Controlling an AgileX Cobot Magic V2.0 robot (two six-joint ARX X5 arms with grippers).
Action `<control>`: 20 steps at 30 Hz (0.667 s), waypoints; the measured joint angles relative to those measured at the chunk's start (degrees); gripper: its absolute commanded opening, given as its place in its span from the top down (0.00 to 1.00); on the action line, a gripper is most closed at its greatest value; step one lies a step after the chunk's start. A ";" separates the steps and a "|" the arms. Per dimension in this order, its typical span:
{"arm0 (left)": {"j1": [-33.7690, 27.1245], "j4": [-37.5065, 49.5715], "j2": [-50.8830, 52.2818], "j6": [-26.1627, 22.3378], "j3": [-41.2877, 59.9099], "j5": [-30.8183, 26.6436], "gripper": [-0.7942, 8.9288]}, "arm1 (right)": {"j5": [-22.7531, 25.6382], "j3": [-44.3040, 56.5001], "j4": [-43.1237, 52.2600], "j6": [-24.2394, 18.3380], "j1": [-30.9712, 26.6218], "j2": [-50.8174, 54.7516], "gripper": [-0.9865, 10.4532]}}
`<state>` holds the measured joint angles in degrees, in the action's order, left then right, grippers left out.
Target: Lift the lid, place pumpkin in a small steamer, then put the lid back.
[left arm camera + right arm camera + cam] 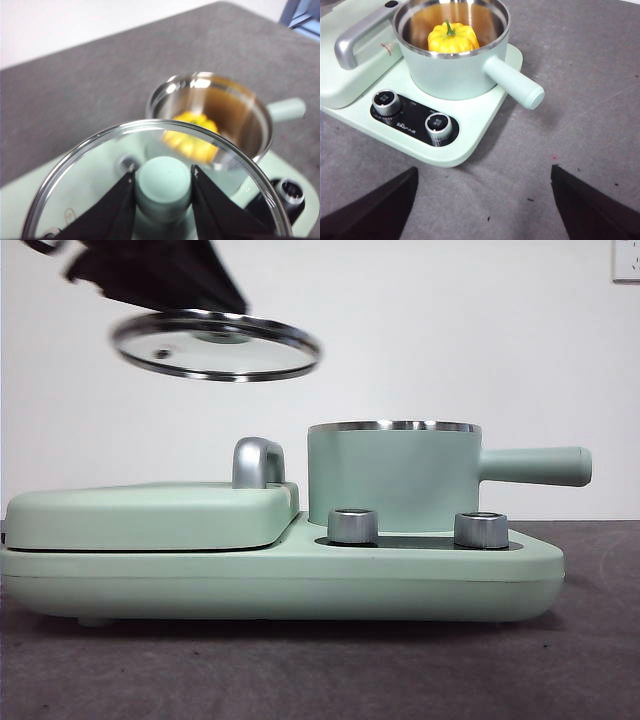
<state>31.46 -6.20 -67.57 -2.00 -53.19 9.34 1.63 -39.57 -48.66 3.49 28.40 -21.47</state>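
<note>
The glass lid (215, 344) hangs tilted in the air above and left of the small steamer (394, 478). My left gripper (163, 182) is shut on the lid's mint-green knob (163, 186), and the lid's steel rim (90, 145) shows around it. The yellow pumpkin (452, 38) sits inside the small steamer (455, 70), also seen through the lid as the pumpkin (192, 137). My right gripper (482, 192) is open over the grey table, clear of the appliance, with nothing between its jaws.
The steamer stands on a wide mint-green appliance base (280, 580) with two silver knobs (352, 525). A flat griddle cover (150, 515) with a steel handle (257, 462) lies left of the pot. The pot's long handle (535, 466) sticks out to the right.
</note>
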 measured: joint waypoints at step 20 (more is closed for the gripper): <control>7.28 16.31 -23.32 -0.35 -11.58 0.02 0.90 | 1.60 0.00 -0.44 0.00 0.00 0.02 0.56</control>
<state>38.74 10.11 -90.89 -2.35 -64.77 9.37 3.22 -39.57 -49.10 3.49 28.40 -21.45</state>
